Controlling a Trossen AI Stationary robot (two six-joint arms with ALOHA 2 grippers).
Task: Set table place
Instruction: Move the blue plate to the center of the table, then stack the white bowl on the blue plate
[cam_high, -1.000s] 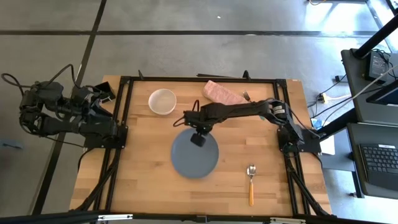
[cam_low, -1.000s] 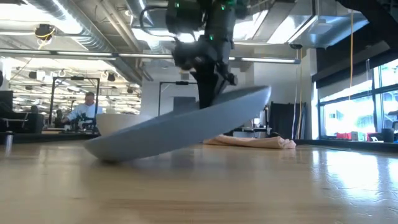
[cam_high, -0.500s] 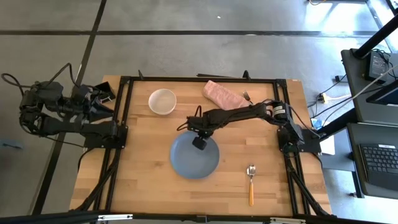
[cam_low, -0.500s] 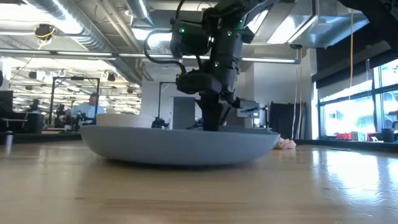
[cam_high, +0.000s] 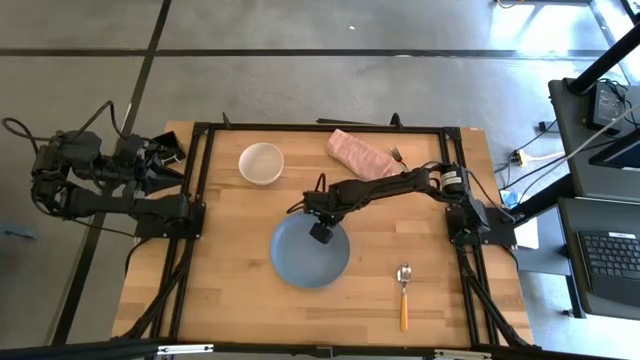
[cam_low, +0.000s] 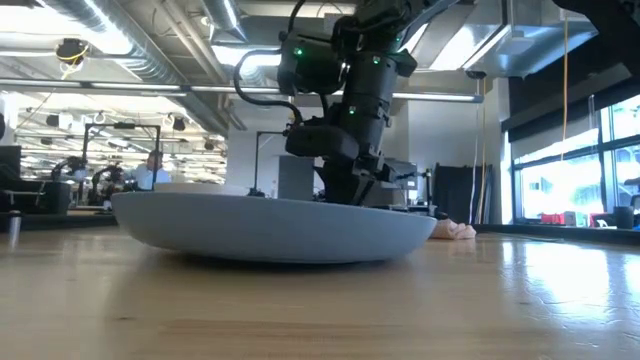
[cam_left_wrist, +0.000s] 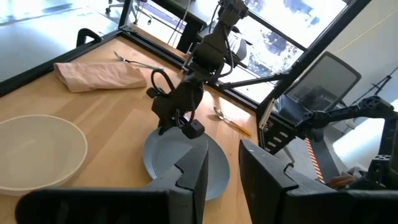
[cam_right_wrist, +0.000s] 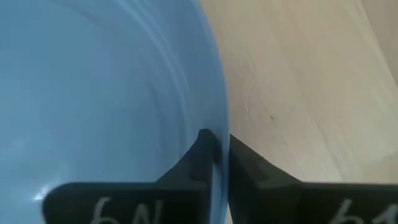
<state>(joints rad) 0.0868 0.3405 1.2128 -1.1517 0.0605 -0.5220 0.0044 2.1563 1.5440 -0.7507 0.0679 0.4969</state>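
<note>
The round grey-blue plate (cam_high: 305, 258) lies on its base on the wooden table (cam_high: 230, 270), near the middle; it also shows in the low view (cam_low: 270, 225). My right gripper (cam_high: 320, 232) stands at the plate's far rim, shut on it. The white bowl (cam_high: 261, 163) stands at the far left. The orange-handled spoon (cam_high: 404, 295) lies near the right front. The fork (cam_high: 396, 154) lies at the far right, its handle hidden beside a pink cloth. My left gripper (cam_left_wrist: 224, 168) is open and waits off the table's left edge. My right gripper has the plate's far rim (cam_right_wrist: 219, 112) between its two fingers, one finger (cam_right_wrist: 198, 155) inside the plate and one (cam_right_wrist: 249, 162) outside. The fingers come from above, pointing down. The plate rests on the table on its base.
A folded pink cloth (cam_high: 358, 152) lies at the far edge, right of the bowl. Bare wood lies left and in front of the plate. A person sits at a desk in the room beyond the table (cam_low: 150, 170).
My right gripper has gone down and a little toward the table's near side. The plate, tilted a second ago with one side raised and the other on the table, has come down flat and slid slightly left.
</note>
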